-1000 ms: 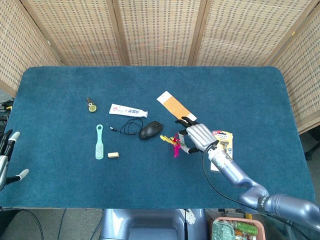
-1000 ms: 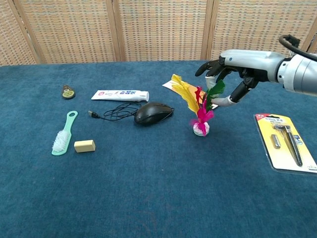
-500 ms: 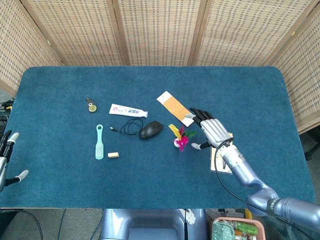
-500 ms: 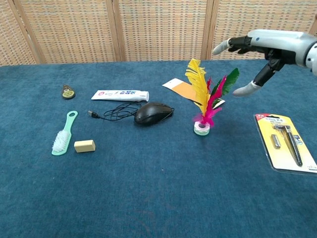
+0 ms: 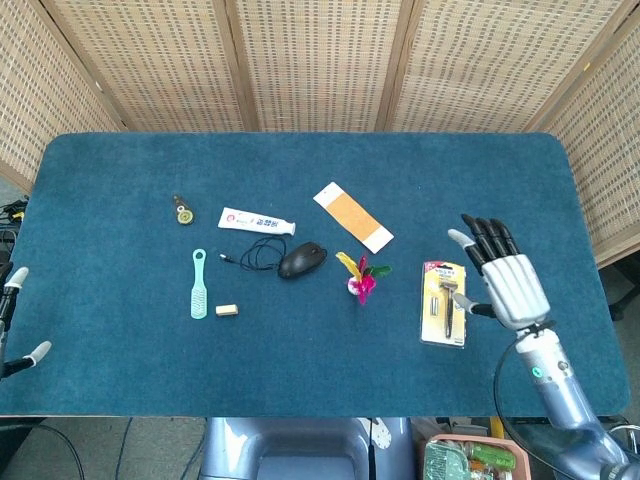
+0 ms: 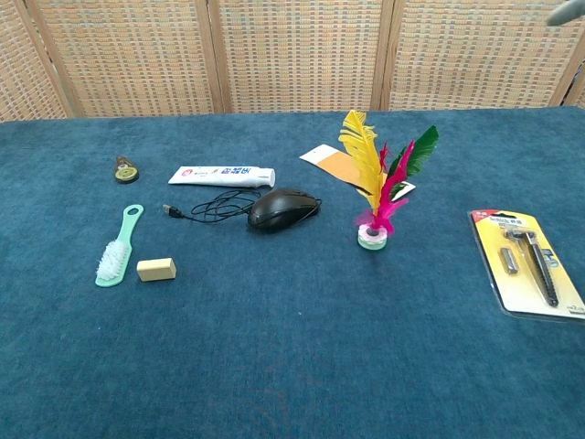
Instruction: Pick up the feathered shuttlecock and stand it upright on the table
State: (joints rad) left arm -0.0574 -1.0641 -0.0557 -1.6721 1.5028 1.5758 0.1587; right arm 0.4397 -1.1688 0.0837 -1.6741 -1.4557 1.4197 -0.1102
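The feathered shuttlecock (image 5: 360,279) stands upright on its white base near the middle of the blue table (image 5: 300,160), just right of the mouse. In the chest view the shuttlecock (image 6: 378,190) shows yellow, pink and green feathers pointing up, with nothing touching it. My right hand (image 5: 505,277) hangs well to its right, past the razor pack, fingers spread and empty; only a tip of the right hand (image 6: 567,11) shows in the chest view's top right corner. My left hand (image 5: 14,318) peeks in at the far left edge, its fingers apart, holding nothing.
A black mouse (image 5: 303,259) with a coiled cable lies left of the shuttlecock. A toothpaste tube (image 5: 256,220), green brush (image 5: 198,284), small eraser (image 5: 227,310) and round trinket (image 5: 182,210) lie further left. An orange card (image 5: 352,216) lies behind, and a razor pack (image 5: 444,302) to the right.
My right hand has let go of the feathers and drawn away to the right and upward. The shuttlecock went from tilted to standing upright alone. The left hand barely moved.
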